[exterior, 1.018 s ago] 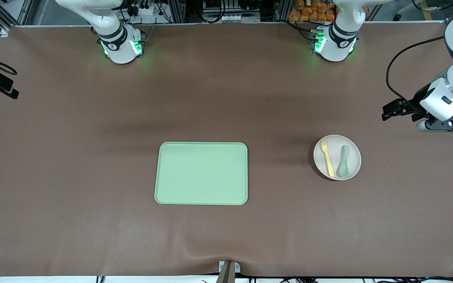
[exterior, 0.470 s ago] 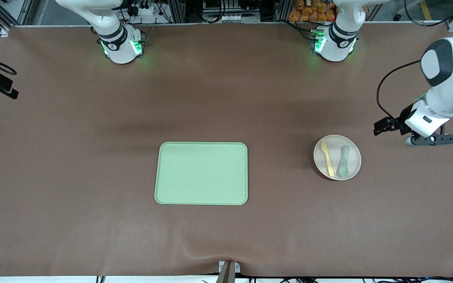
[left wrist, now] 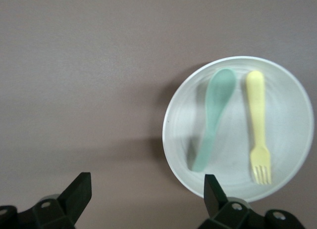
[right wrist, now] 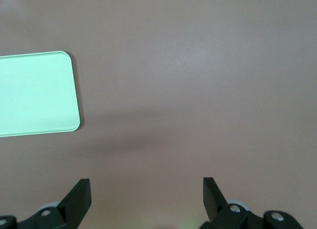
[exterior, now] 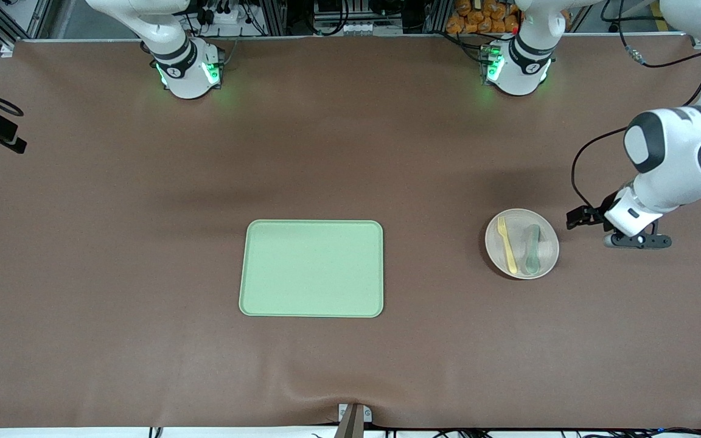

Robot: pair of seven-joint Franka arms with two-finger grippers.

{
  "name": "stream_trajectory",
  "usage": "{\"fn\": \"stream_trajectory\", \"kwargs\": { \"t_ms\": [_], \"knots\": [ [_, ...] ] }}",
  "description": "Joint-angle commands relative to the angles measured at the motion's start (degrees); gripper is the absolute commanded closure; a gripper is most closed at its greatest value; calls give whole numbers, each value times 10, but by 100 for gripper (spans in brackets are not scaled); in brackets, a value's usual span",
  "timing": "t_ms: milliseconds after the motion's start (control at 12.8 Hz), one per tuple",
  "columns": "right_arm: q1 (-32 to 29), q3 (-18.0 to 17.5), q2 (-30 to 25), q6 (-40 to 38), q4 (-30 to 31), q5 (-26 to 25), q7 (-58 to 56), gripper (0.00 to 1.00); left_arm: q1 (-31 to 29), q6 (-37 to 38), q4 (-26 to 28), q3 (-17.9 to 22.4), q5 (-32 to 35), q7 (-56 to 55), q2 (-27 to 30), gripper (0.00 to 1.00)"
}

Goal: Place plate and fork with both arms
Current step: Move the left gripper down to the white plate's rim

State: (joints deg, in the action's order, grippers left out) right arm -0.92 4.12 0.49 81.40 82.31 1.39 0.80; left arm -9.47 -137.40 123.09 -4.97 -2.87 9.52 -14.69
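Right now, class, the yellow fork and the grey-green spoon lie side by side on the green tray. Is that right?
Not quite. The fork and spoon lie side by side on the plate, not the tray, as the front view shows.

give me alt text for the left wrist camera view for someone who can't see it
A round off-white plate on a brown table holds a grey-green spoon and a pale yellow fork side by side. The open left claw hangs over the table beside it.
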Motion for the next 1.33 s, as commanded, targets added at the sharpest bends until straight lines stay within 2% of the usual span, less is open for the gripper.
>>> {"fn": "stream_trajectory", "kwargs": {
  "t_ms": [0,235,391,548,783,940,1253],
  "knots": [
    [-11,-2,-8,3,8,17,-2,0,-4,-47,-10,-7,-19,14,-40,0],
    [-10,-2,-8,3,8,17,-3,0,-4,-81,-12,-8,-39,21,-72,0],
    [-6,-4,-9,3,8,17,-2,0,-4,-82,-13,-15,-40,22,-76,22],
    [-7,-4,-9,3,8,16,-2,0,-5,-83,-14,-18,-49,22,-85,32],
    [-7,-4,-9,3,8,16,-2,0,-5,-84,-15,-18,-67,44,-93,53],
    [-7,-5,-8,4,8,17,-2,0,-8,-84,-16,-18,-83,52,-99,58],
    [-7,-5,-8,5,8,17,-3,0,-17,-84,-21,-18,-113,90,-110,61]
  ]
}}
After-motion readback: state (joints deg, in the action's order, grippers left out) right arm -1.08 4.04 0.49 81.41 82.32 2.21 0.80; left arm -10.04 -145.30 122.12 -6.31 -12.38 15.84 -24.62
